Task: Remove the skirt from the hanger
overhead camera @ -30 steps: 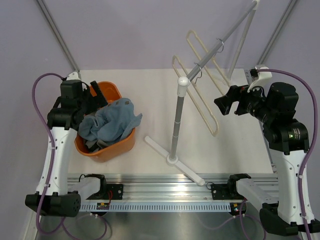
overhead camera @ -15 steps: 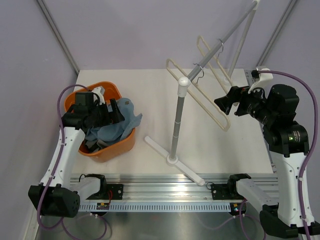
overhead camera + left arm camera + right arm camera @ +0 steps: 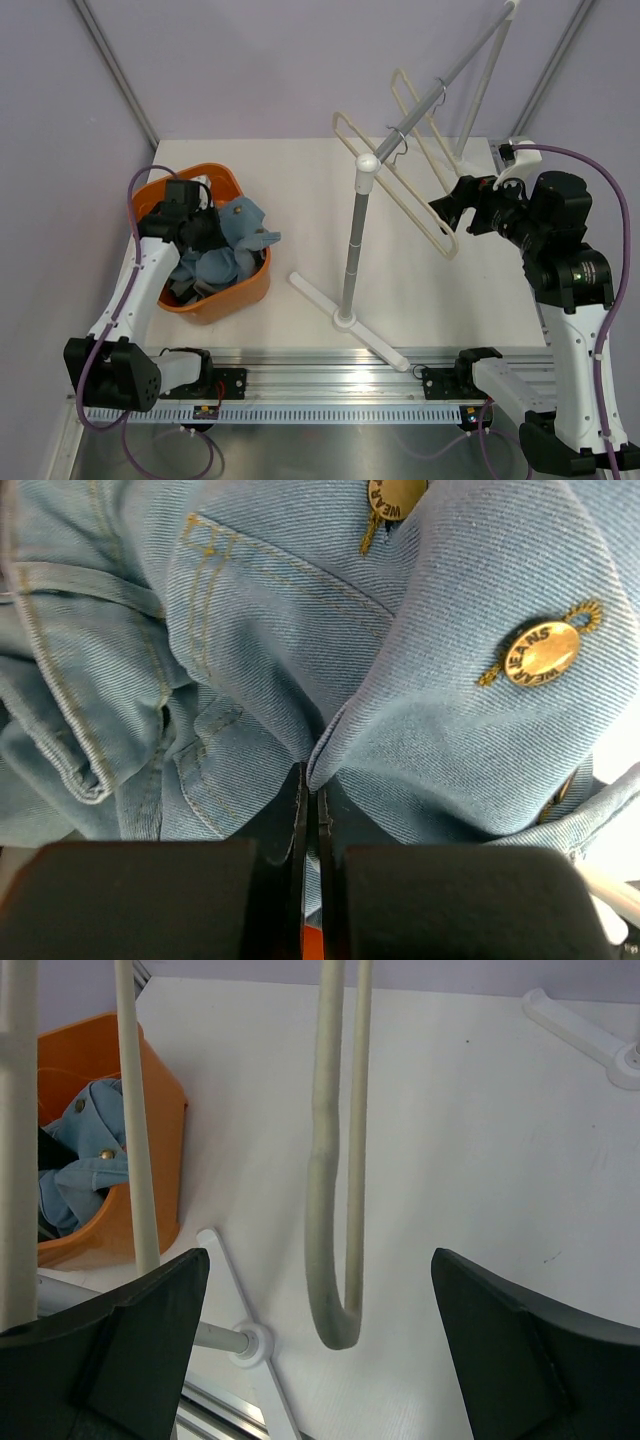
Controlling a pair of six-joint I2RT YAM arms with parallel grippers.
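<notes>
- In the orange basket (image 3: pixel 240 292) at the left of the table lay the denim skirt (image 3: pixel 222 250), bunched in a heap with its brass buttons (image 3: pixel 541 652) showing, well apart from the rack (image 3: pixel 354 250).
- A second before, the left arm stood folded at the far left of the basket; since then it had swung over the rim, and the left gripper (image 3: pixel 205 232) had sunk into the heap.
- The cream hanger (image 3: pixel 322 1210) hung bare on the rail and had swung to a new angle over that second.
- With the skirt in the basket and the hanger bare, the removal looked done, and only stowing the cloth and backing out seemed left.
- The left arm reached far from its base, wrist pitched down into the basket, jaws together with their tips against a crease of denim; whether any cloth was nipped I could not tell.
- The right arm stood bent at the right, and the right gripper (image 3: pixel 445 207) pointed left at the hanger's lower loop, jaws wide apart and holding nothing.
</notes>
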